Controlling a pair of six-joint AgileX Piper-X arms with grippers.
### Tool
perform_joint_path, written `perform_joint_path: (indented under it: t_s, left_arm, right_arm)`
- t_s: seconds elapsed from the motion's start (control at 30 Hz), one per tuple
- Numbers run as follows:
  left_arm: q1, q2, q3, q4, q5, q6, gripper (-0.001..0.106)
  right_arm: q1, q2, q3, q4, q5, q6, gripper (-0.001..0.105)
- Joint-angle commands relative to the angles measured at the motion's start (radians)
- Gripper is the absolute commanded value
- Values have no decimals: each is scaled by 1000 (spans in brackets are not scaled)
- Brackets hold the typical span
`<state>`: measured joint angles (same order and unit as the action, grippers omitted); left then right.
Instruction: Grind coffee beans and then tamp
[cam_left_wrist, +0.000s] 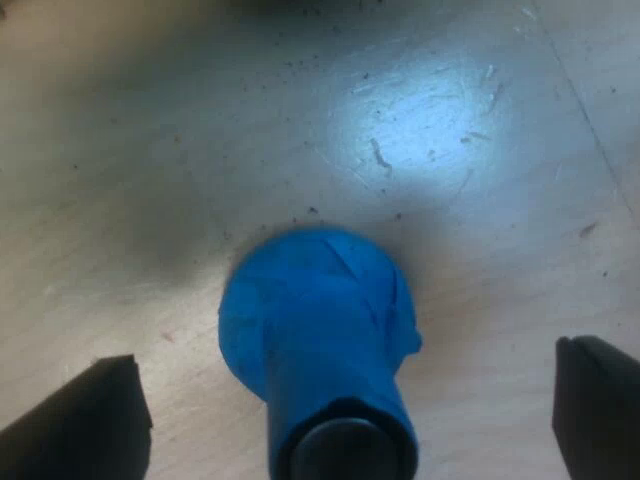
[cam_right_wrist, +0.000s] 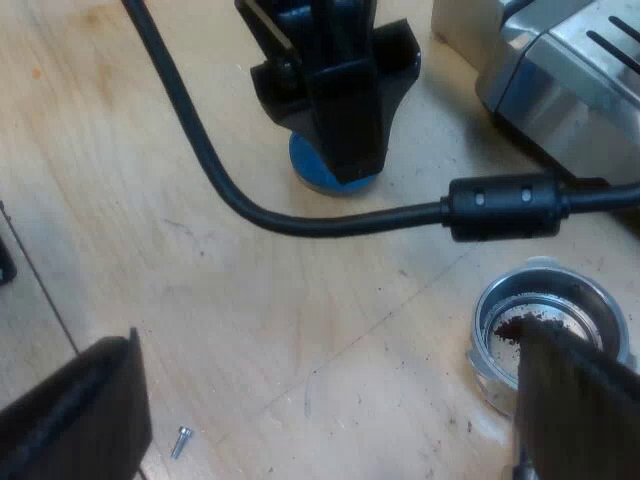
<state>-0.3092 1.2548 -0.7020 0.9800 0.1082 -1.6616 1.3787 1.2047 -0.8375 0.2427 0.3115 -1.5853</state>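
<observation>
We have our left gripper (cam_left_wrist: 340, 365) poised over the tamper (cam_left_wrist: 320, 310), which stands upright on the bench (cam_left_wrist: 150, 150) with its blue base down and its dark top toward us. The jaws are wide apart, one finger on each side of the tamper and neither touching it. Dark specks lie scattered on the bench around it.

Our right gripper (cam_right_wrist: 330, 340) hangs above bare bench, its jaws likewise spread wide and clamped on nothing. One of its fingers stands in front of the rim of the holder (cam_right_wrist: 545, 295), hiding part of it, and we cannot tell whether finger and rim touch. The holder is off the machine (cam_right_wrist: 570, 80) and seems to rest on the bench near the machine's base, its basket facing up. Inside we see a small dark clump of grounds (cam_right_wrist: 512, 327) against one wall, with the rest of the basket floor looking mostly bare. A small screw (cam_right_wrist: 181, 440) lies on the bench near the other finger.

From the right wrist view, the tamper sits well apart from the holder, with the left gripper directly over it.

We judge the grinding step at least begun, since there is coffee in the basket, though the dose looks thin. The tamping is all ahead of us: the tamper is not yet gripped, and it must be closed on, lifted, carried over the basket and pressed down.
</observation>
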Motion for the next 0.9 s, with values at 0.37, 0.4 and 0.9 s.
perform_joint_path:
  t_s: [0.37,0.4,0.9]
  left_arm:
    - [-2,7,-1,3,26,2,82]
    - [-2,7,-1,6,26,2,82]
    - [-2,7,-1,13,24,-8,31]
  right_arm:
    - [-1,-2,-7,-6,0,-5,77]
    - [-1,-2,-7,-6,0,-5,77]
    - [-1,-2,-7,-6,0,-5,77]
